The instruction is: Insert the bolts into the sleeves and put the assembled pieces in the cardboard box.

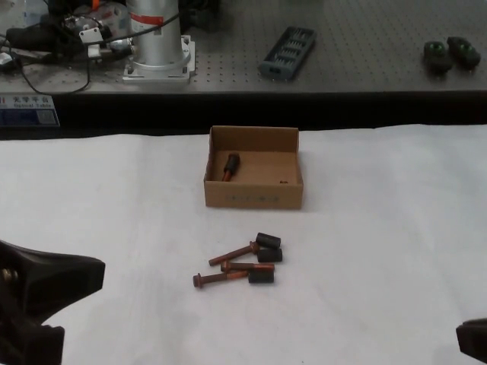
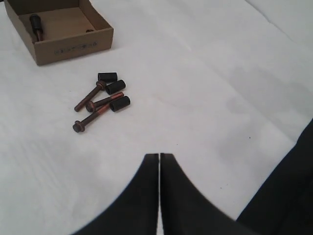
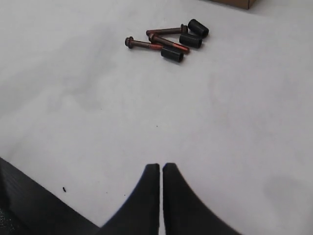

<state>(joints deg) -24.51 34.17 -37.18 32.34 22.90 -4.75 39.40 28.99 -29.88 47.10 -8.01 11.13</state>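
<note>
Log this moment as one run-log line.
cardboard box: one assembled piece inside | bolts and sleeves: three each, piled on cloth | left gripper: shut, empty | right gripper: shut, empty

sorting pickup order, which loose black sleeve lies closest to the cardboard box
The farthest-forward sleeve, on the side toward the cardboard box; the other two lie farther from it.

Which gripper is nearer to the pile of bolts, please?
Left, it seems. The left gripper is at the bolts' near left; the right gripper is farther off, by the near right corner.
</note>
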